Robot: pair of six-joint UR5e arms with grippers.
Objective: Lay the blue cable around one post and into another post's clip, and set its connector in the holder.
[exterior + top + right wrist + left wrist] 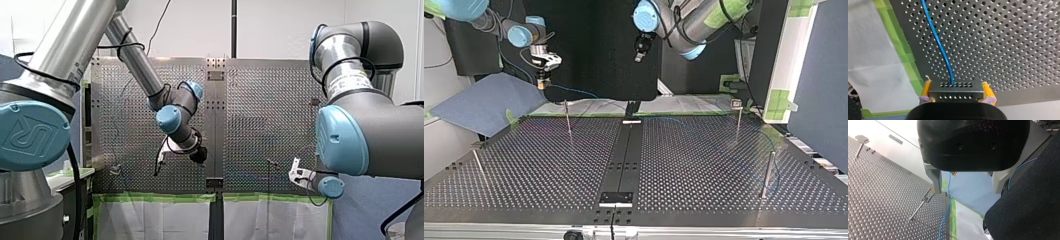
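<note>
My right gripper (956, 84) is shut on the dark perforated connector (956, 93), its yellow pads (926, 89) pressing on both sides. The blue cable (937, 41) leaves the connector and runs ahead over the perforated table. In the top view my right gripper (542, 82) hangs at the left beyond the table's far edge, the cable (576, 92) trailing toward the table. My left gripper (966, 182) is open with nothing in it; the cable (945, 215) shows far below, between its fingers. It hovers high at the top view's middle (639, 55).
Thin posts stand on the table: one at the far left (568, 119), a clip-topped one at the far right (737, 116), others near the right (768, 172) and left (479, 167) edges. A black centre strip (624, 155) divides the table. Green tape (901, 52) lines the edge.
</note>
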